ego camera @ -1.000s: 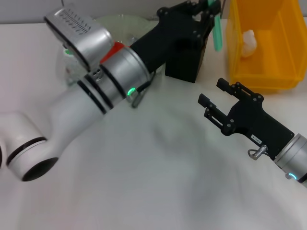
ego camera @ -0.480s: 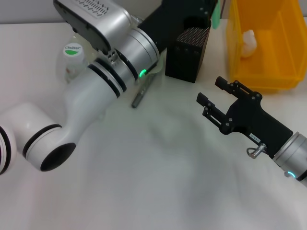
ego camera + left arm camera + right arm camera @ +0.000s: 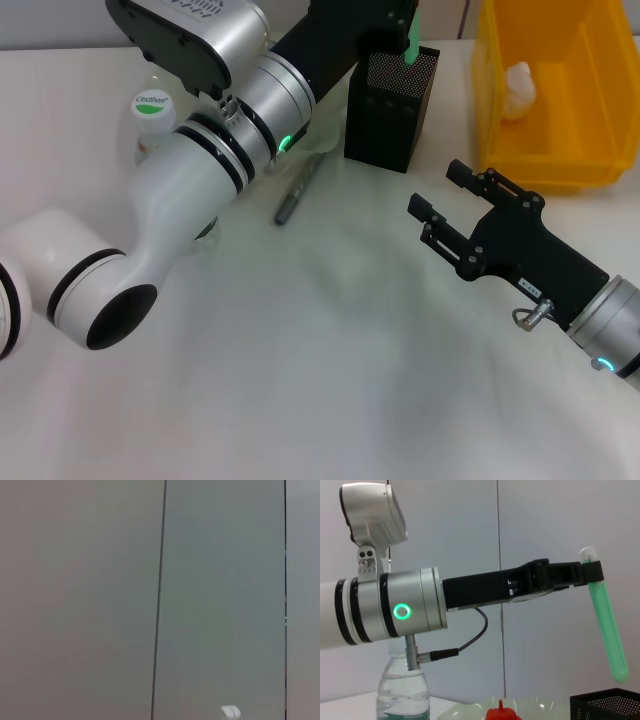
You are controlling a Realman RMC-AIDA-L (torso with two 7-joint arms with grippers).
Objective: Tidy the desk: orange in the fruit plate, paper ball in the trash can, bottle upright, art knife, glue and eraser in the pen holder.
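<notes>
My left gripper (image 3: 590, 572) is shut on the green glue tube (image 3: 607, 630), which hangs tilted just above the black mesh pen holder (image 3: 390, 105). In the head view only the glue's lower end (image 3: 411, 40) shows, over the holder's opening. The art knife (image 3: 293, 197) lies on the table left of the holder. The bottle (image 3: 152, 103) stands upright behind my left arm. The orange (image 3: 500, 714) sits in the fruit plate (image 3: 465, 711). A paper ball (image 3: 518, 85) lies in the yellow trash can (image 3: 560, 150). My right gripper (image 3: 435, 190) hovers open and empty. The eraser is out of view.
My left forearm (image 3: 200, 170) stretches across the table's left half and hides most of the fruit plate in the head view. The trash can stands right of the pen holder with a narrow gap between them. The left wrist view shows only a wall.
My left arm has swung and carried the glue leftward, from beside the trash can to over the pen holder's opening. The bottle has come further into view. My right arm has stayed still.
</notes>
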